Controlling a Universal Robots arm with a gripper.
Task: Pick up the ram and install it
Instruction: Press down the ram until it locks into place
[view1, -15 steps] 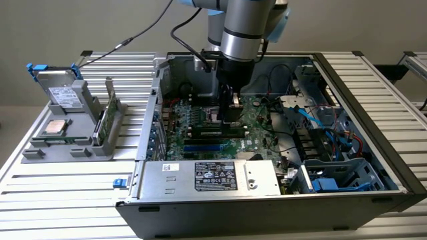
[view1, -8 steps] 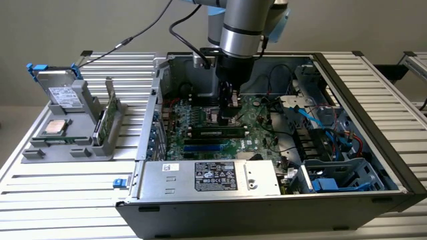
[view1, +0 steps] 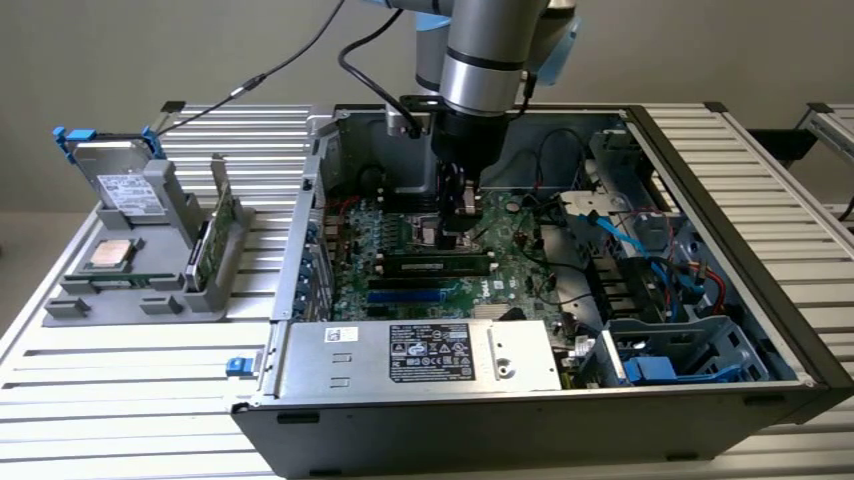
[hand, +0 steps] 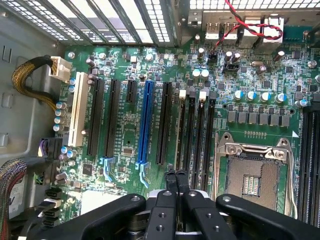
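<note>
Ram (view1: 430, 265) is standing in a black memory slot on the motherboard (view1: 400, 240), inside the open case (view1: 747, 160). From the wrist you see it edge-on (hand: 178, 130), next to the empty CPU socket (hand: 252, 175). Claw (view1: 453, 238) is down in the case over the stick, fingers pinched together (hand: 176, 175) with nothing between them. Can't tell if the tips touch the ram. Out on the desk (view1: 134, 400), at the exterior view's left, a green board (view1: 220, 235) stands upright in the grey holder (view1: 140, 285).
</note>
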